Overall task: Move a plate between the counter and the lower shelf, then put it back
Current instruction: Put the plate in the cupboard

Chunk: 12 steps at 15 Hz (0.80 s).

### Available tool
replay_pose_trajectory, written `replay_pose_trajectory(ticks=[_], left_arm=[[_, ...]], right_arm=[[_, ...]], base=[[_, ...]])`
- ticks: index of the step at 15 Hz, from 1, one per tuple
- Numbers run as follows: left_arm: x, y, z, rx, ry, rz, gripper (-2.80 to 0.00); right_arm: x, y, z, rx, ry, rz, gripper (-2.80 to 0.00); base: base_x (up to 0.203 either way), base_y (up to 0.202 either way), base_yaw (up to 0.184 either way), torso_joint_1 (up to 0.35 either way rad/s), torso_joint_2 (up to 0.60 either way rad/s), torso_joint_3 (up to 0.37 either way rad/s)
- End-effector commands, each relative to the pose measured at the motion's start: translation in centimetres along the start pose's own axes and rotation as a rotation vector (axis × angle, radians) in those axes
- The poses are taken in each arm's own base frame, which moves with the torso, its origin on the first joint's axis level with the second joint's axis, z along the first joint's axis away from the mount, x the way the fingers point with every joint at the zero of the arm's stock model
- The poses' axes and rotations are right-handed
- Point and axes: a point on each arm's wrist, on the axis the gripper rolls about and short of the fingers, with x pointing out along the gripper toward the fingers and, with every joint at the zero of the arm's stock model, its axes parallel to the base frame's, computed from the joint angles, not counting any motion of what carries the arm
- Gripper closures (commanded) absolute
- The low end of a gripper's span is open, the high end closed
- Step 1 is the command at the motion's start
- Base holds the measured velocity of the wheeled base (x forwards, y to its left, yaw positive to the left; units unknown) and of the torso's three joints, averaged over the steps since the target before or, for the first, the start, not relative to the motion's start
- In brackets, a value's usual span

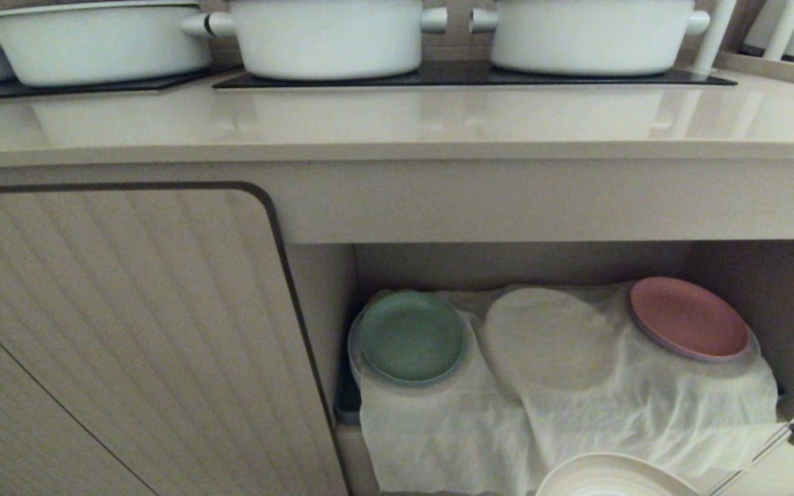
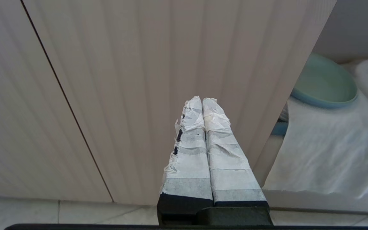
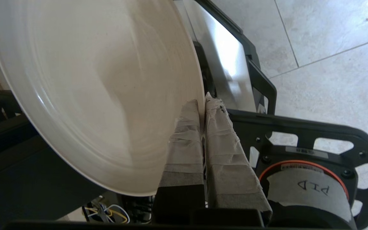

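My right gripper [image 3: 202, 103] is shut on the rim of the cream-beige plate [image 3: 101, 86], held low over the robot's base. The same plate [image 1: 611, 479] shows at the bottom edge of the head view, in front of the lower shelf [image 1: 521, 265]. That shelf is draped with a wrinkled white cloth [image 1: 576, 406] with a round mound in its middle. The beige counter [image 1: 397, 124] runs above it. My left gripper [image 2: 202, 100] is shut on nothing, parked facing the ribbed cabinet door [image 2: 139, 80].
On the cloth sit a green plate [image 1: 411, 336] at the left and a pink plate [image 1: 688, 318] at the right. Four white pots [image 1: 328, 34] stand on the black hob panels [image 1: 473, 77]. The ribbed door [image 1: 114, 331] closes the left cabinet. Tiled floor [image 3: 331, 48] lies below.
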Motion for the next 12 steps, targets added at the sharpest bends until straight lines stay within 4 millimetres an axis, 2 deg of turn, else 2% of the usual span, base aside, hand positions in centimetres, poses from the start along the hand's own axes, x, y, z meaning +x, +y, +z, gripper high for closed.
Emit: replay_pose_trajectory(ticks=[1, 4, 12], left_arm=[[0.0, 0.0, -0.01, -0.001, 0.001, 0.001, 0.0], [0.0, 0.0, -0.01, -0.001, 0.001, 0.001, 0.0], [0.0, 0.0, -0.01, -0.001, 0.001, 0.001, 0.0]], right_arm=[[0.02, -0.01, -0.03, 0.002, 0.006, 0.001, 0.0], [0.02, -0.01, -0.03, 0.003, 0.006, 0.001, 0.0], [0.02, -0.03, -0.11, 0.004, 0.009, 0.0, 0.0]], base=[[0.0, 0.0, 0.0, -0.127, 0.44, 0.32], [0.0, 0.0, 0.0, -0.078, 0.31, 0.223], [0.0, 0.0, 0.0, -0.004, 0.02, 0.018]])
